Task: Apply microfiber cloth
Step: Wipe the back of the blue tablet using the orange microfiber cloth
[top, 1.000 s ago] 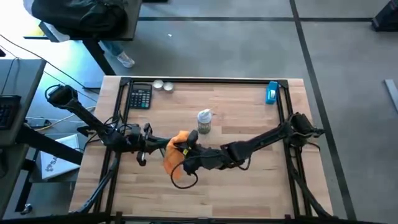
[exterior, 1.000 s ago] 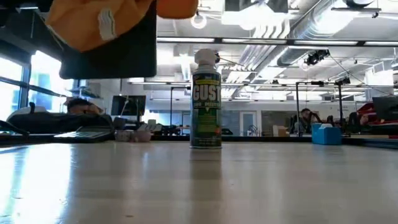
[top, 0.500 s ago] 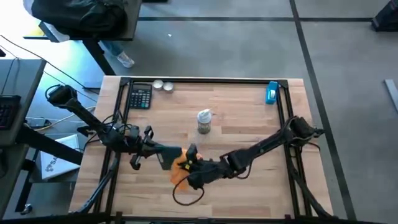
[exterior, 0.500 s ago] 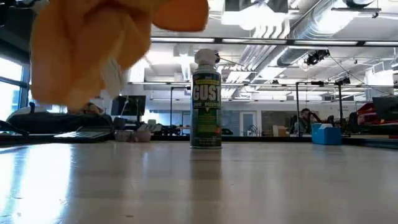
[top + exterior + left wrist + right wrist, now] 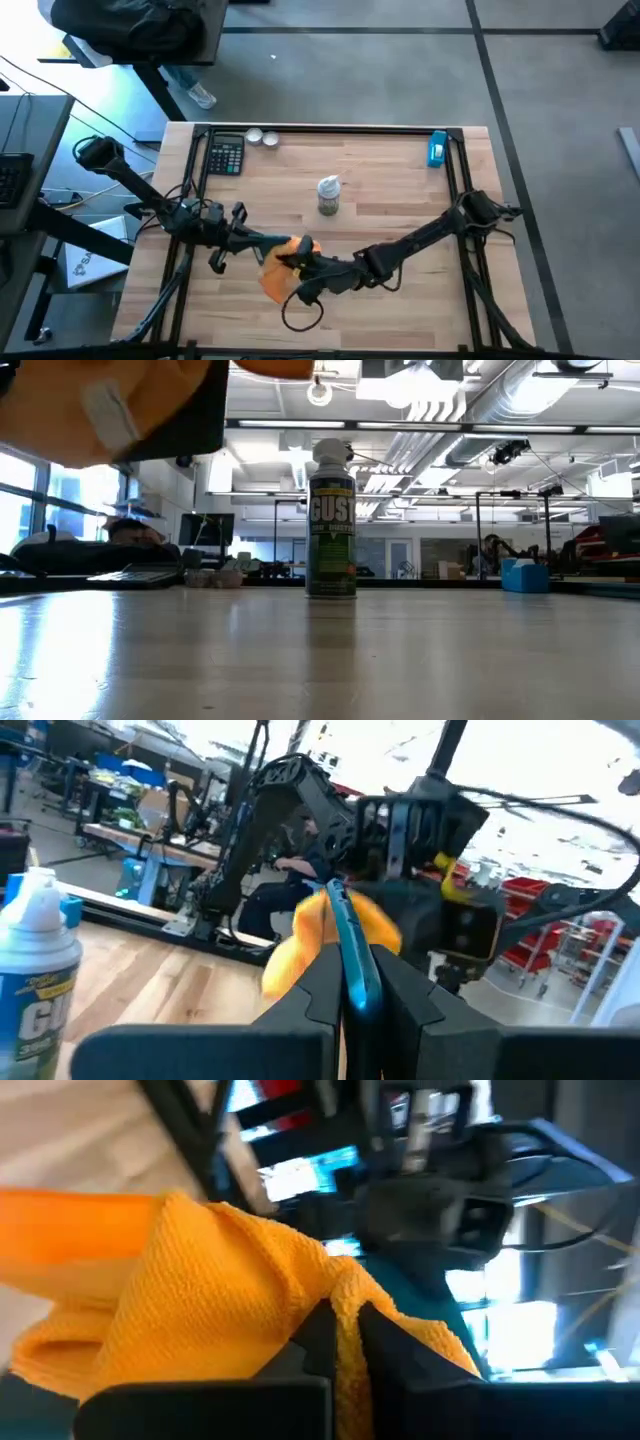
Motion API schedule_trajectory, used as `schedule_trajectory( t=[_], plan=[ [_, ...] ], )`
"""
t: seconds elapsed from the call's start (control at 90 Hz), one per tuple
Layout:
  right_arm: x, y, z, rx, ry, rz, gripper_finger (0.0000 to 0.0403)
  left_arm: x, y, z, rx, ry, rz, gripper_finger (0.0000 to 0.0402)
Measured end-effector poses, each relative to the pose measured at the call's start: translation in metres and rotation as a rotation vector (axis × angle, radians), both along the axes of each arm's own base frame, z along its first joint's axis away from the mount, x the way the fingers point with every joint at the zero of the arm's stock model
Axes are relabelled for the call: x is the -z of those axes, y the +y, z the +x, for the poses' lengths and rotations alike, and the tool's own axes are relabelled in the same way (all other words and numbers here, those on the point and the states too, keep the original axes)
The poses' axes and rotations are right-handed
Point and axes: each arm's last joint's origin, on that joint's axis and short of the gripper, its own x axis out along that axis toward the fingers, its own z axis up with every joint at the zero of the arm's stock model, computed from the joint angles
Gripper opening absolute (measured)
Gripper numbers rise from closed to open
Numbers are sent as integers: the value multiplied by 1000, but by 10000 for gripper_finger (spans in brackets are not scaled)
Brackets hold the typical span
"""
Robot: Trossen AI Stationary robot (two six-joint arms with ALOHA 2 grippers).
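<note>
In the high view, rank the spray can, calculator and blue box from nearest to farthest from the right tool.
From the right tool, shut on the microfiber cloth:
1. Spray can, table centre.
2. Calculator, far left corner.
3. Blue box, far right corner.

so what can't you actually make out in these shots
- The dark flat device: high view, covered by the orange cloth and right gripper; left wrist view shows just its thin edge in the left gripper.
- Cloth, low view: cut off by the top edge.
- Calculator keys: too small.
</note>
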Motion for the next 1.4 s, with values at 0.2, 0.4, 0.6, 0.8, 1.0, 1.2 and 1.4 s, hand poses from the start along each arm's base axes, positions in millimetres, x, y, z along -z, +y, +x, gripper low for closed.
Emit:
schedule_trajectory(
  t=[0.2, 0.4, 0.6, 0.8, 1.0, 1.2, 1.4],
  plan=[
    [-14, -21, 10, 11, -110, -31, 0, 3, 1, 3, -24, 17, 3, 13],
    [-14, -26, 11, 54, -112, -41, 0, 3, 2, 3, -34, 20, 3, 13],
    [-17, -11, 2, 179, -113, -70, 0, 4, 0, 3, -5, 24, 13, 13],
    [-16, 2, -7, 292, -102, -90, 0, 0, -1, 2, 61, -17, 6, 13],
    [-17, 18, -14, 258, -104, -101, 0, -1, -2, 2, 71, -30, 1, 13],
    [-23, 28, -18, 204, -148, -81, 0, -1, -1, 2, 53, -27, 0, 13],
    [-20, 28, -18, 155, -140, -32, 0, -1, -1, 2, 44, -25, -1, 13]
  ],
)
